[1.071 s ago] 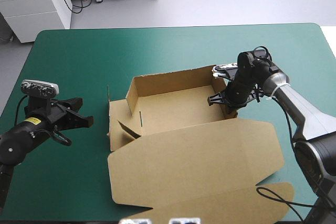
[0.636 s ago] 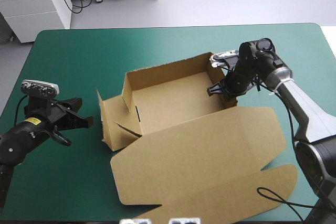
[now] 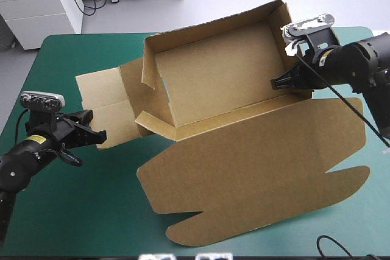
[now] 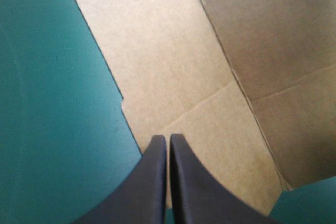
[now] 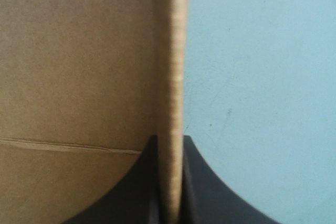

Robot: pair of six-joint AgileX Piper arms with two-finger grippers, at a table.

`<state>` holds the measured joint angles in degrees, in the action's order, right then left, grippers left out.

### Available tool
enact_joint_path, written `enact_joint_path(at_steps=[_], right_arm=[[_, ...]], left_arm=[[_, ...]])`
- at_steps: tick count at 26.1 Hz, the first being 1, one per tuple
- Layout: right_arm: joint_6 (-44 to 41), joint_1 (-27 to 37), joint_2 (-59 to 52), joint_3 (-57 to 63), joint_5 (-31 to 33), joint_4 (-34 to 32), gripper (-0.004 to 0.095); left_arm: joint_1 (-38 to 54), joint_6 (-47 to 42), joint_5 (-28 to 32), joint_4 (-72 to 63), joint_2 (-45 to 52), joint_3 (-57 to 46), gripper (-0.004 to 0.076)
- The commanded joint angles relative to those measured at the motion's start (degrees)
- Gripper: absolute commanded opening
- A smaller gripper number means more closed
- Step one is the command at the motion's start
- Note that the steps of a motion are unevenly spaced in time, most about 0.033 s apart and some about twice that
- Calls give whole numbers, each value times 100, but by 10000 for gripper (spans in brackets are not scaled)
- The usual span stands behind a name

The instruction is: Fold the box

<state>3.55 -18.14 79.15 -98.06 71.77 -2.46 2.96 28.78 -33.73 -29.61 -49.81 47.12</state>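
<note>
— Teal-green table cover is left bare at the near left. Where is the box kept?
— It is tilted up at mid-table, its end wall clamped edge-on between the right gripper's black fingers. Its smooth lid is spread toward the near edge. The left gripper is pressed closed on nothing, its tips beside a side flap.

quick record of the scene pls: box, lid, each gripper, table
box: brown, open tray with walls up, held up tilted at its right end
lid: unfolded, spread toward the table's near edge
right gripper: jaws shut on the box's right end wall
left gripper: jaws shut, tips over the left flap; contact unclear
table: teal-green cover
</note>
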Motion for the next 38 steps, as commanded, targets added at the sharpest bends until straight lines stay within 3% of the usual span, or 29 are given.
enact_joint_path(at_steps=[1, 9, 15, 24, 27, 33, 38], right_arm=[[-68, 4, -295, -197, -25, -17, -19], [-68, 15, -670, -197, -25, -156, -19], [-89, 15, -830, -197, -25, -255, -19], [-66, 15, -1189, -227, -25, 152, -19], [-21, 15, -1217, -227, -25, 359, -19], [312, 15, -995, -227, -52, 1171, -19], [395, 15, -610, -227, -153, 1320, -19]], left_arm=[[-2, -138, 389, 101, 40, 288, 9], [7, -2230, 400, 2658, -118, 648, 9], [200, -2562, 421, 2848, -324, 648, 9], [288, -2635, 421, 2803, -1039, 648, 9], [288, -2415, 421, 2350, -1276, 648, 9], [264, -760, 87, 157, -1493, 648, 9], [-71, 136, -200, -943, -1505, 648, 9]])
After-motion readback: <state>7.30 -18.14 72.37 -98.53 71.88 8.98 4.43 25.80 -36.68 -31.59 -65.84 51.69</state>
